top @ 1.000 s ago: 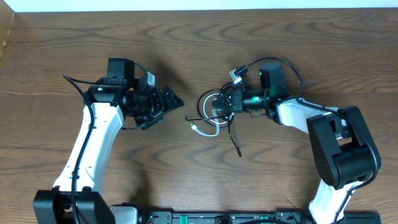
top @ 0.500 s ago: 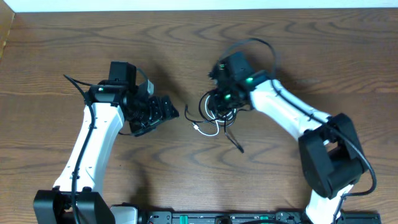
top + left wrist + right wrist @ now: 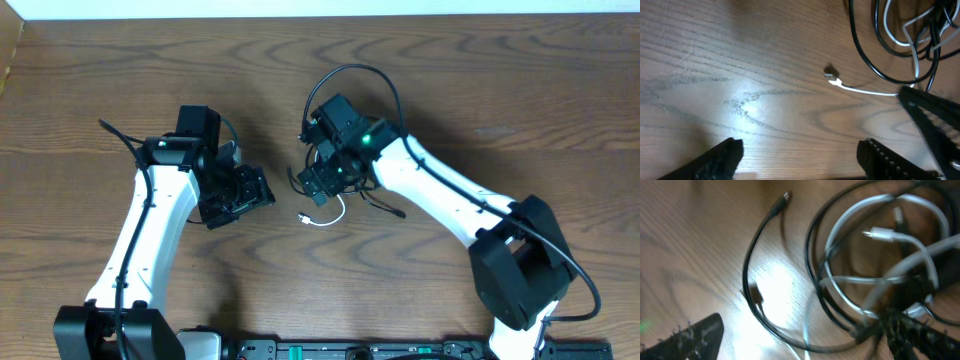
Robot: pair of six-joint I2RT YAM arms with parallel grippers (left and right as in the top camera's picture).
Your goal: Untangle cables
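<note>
Sprawling coiled, cables (image 3: pixel 885 234); white end (image 3: pixel 304 218) pointing left; left pincer (image 3: pixel 800 148), right pincer (image 3: pixel 802 322) agape, empty.

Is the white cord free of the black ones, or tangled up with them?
Tangled. The white cord loops in and out of the black cords in one heap; only one plug end trails free.
</note>
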